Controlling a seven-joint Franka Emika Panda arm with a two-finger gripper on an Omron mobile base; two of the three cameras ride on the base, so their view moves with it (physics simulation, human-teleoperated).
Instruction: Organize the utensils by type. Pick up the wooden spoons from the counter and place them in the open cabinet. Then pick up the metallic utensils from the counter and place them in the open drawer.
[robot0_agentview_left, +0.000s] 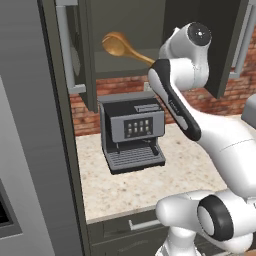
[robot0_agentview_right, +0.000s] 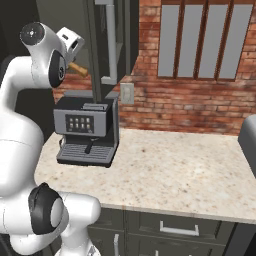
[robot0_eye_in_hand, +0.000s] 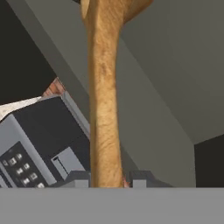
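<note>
Already clenched on wooden spoon (robot0_eye_in_hand: 104, 109) handle: pincer (robot0_eye_in_hand: 109, 178) at bottom centre, long axis running straight up-frame, bowl leading into cabinet (robot0_agentview_left: 130, 30), above shelf (robot0_agentview_left: 120, 65).

counter (robot0_agentview_right: 170, 170): beige speckled stone, dark grey fronts below
on counter: coffee machine (robot0_agentview_left: 132, 134), at the back by the brick wall
cabinet shelf (robot0_agentview_left: 120, 67): flat grey

Arm raised high, jaws clamped.
The white arm (robot0_agentview_left: 200, 125) bends up and forward from its base; the gripper (robot0_eye_in_hand: 107, 177) has its jaws closed on the wooden spoon (robot0_eye_in_hand: 104, 100) handle.
</note>
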